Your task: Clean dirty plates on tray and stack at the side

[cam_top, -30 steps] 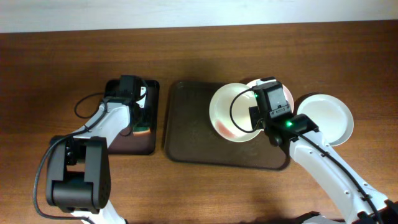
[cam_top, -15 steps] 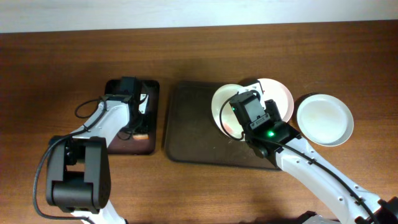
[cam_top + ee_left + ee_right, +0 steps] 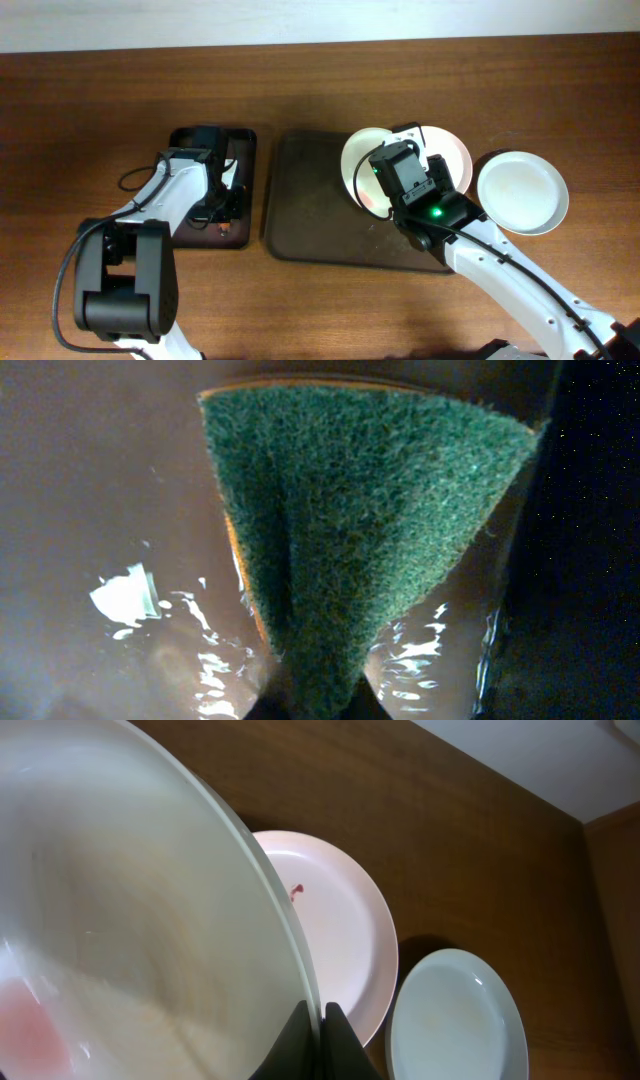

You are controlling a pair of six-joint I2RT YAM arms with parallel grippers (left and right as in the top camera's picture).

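**dishwatcher:** ok, standing right by the rig. Closest thing to me is the right gripper [image 3: 322, 1025], pinched tight on the rim of a round white shallow plate [image 3: 120, 920]. It's got the plate tipped up on a steep slant over the right half of the large dark brown rectangular tray [image 3: 310, 210]. There's a blurry reddish patch low on the plate's face.

**mopbot_fan:** and the other plates?

**dishwatcher:** Just behind the held one, a pinkish round plate [image 3: 345, 935] lies flat at the far right corner of that tray, with a small red smear [image 3: 297, 892] on it. Further right, a pale round plate [image 3: 455, 1020] sits off the tray on the brown wood-grain counter [image 3: 120, 80], just beside the tray's edge.

**mopbot_fan:** left arm doing anything?

**dishwatcher:** Over on the other side, the left gripper [image 3: 312, 708] is clamped on a green scouring sponge [image 3: 360, 510], squeezed so it fans out from the fingers, with a thin orange edge showing. It hangs down inside the smaller black rectangular tray [image 3: 252, 190], which sits just left of the big one with a narrow strip of counter between them. That tray's floor is shiny with bright glints. Can't tell whether the sponge actually touches it.
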